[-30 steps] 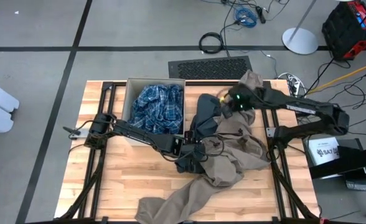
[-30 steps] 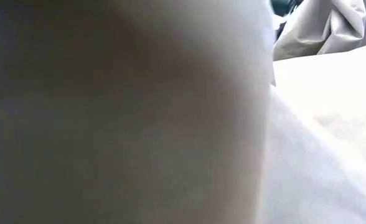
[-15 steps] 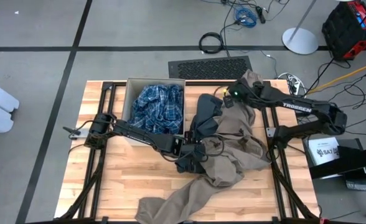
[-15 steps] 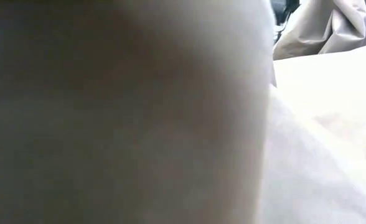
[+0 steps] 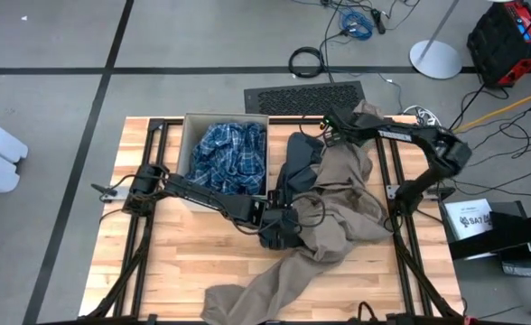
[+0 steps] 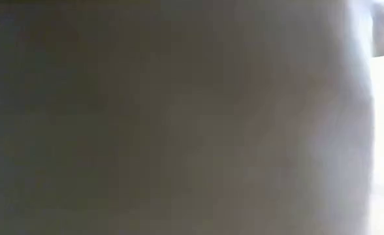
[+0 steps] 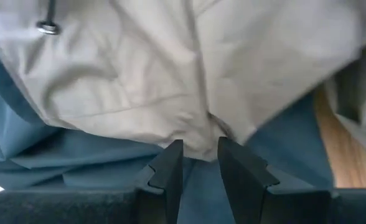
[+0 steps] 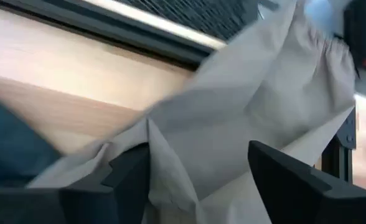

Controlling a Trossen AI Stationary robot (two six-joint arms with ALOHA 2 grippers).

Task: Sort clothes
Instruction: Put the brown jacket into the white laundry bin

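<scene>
Mid-sort: left gripper (image 5: pixel 284 226) jaws hover part open mid-desk over khaki and navy garments (image 5: pixel 294 162), right gripper (image 8: pixel 195 180) jaws wide above the khaki one's far end, plaid shirt (image 5: pixel 229 155) boxed; next likely regrasp.

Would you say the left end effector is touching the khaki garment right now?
Not touching: the left wrist view shows the left end effector with its fingers apart above the khaki garment.
</scene>
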